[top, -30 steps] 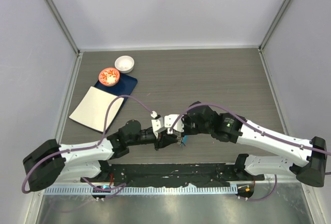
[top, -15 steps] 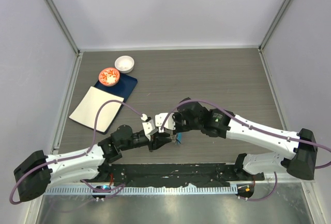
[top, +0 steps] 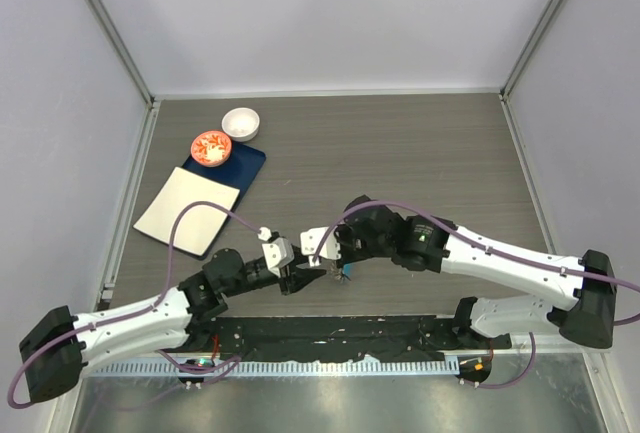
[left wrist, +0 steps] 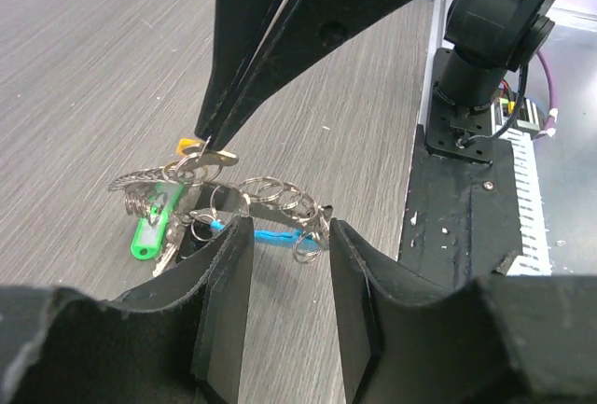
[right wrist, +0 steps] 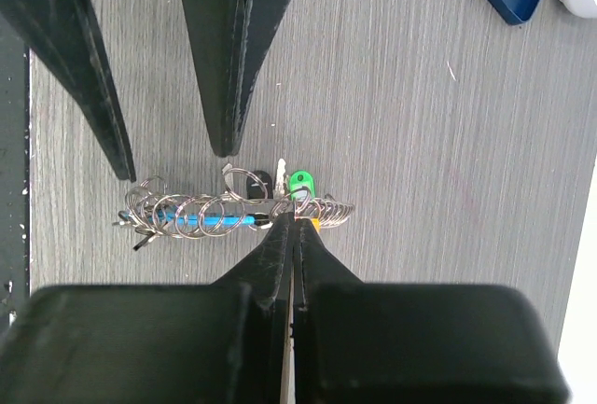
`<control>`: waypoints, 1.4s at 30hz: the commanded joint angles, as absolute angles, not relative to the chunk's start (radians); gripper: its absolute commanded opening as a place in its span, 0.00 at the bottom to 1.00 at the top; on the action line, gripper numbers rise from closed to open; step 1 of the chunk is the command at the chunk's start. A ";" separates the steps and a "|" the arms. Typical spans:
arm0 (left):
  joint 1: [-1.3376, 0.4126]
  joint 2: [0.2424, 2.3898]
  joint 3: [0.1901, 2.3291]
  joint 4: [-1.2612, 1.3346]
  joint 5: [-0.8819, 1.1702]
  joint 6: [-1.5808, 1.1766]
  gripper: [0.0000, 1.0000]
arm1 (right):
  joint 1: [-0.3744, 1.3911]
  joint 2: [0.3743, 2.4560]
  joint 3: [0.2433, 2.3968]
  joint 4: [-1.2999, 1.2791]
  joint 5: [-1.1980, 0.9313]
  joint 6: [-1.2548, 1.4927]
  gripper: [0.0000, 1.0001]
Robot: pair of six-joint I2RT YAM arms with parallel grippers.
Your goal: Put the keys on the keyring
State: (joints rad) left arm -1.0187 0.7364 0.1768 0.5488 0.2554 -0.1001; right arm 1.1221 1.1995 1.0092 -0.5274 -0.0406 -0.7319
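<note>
The keyring (right wrist: 187, 213), a row of grey metal loops with a blue plastic piece (right wrist: 201, 222), hangs in the air above the wooden table just in front of the arm bases (top: 343, 273). The keys hang at one end of it: a green tag (right wrist: 300, 183), a dark key head (right wrist: 254, 183) and a yellow tag (right wrist: 313, 226). My right gripper (right wrist: 294, 222) is shut, its tips pinching a key by the yellow tag at that end (left wrist: 207, 150). My left gripper (left wrist: 289, 301) is open and empty, with the blue piece (left wrist: 275, 234) just beyond its fingertips.
A red-patterned dish (top: 211, 148) and a white bowl (top: 241, 124) sit at the back left beside a dark blue board (top: 245, 163) and a white sheet (top: 186, 210). The black base plate (top: 330, 333) runs along the near edge, on the near side of the keyring.
My left arm has drawn back to the left, away from the keyring. My right gripper has shifted slightly left and stays pinched at the keys.
</note>
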 commanded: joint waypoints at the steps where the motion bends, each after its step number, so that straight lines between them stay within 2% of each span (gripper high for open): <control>1: -1.019 0.707 0.163 0.581 0.219 -0.013 0.42 | 1.132 1.151 1.005 -0.509 -0.025 -0.744 0.01; 8: -0.905 0.722 0.178 0.589 0.254 0.075 0.43 | 1.147 1.152 1.000 -0.515 -0.029 -0.741 0.01; 12: -0.751 0.778 0.193 0.679 0.438 0.055 0.42 | 1.149 1.149 1.000 -0.517 -0.032 -0.741 0.01; 16: -0.692 0.880 0.241 0.707 0.614 0.046 0.44 | 1.150 1.147 0.999 -0.514 -0.032 -0.739 0.01; 20: -0.687 0.971 0.265 0.764 0.724 0.044 0.45 | 1.150 1.144 0.997 -0.512 -0.032 -0.741 0.01; 30: -0.686 1.025 0.357 0.660 0.833 0.100 0.41 | 1.152 1.143 0.997 -0.512 -0.032 -0.736 0.01; 42: -0.684 1.066 0.393 0.598 0.822 0.132 0.35 | 1.154 1.143 0.999 -0.511 -0.034 -0.736 0.01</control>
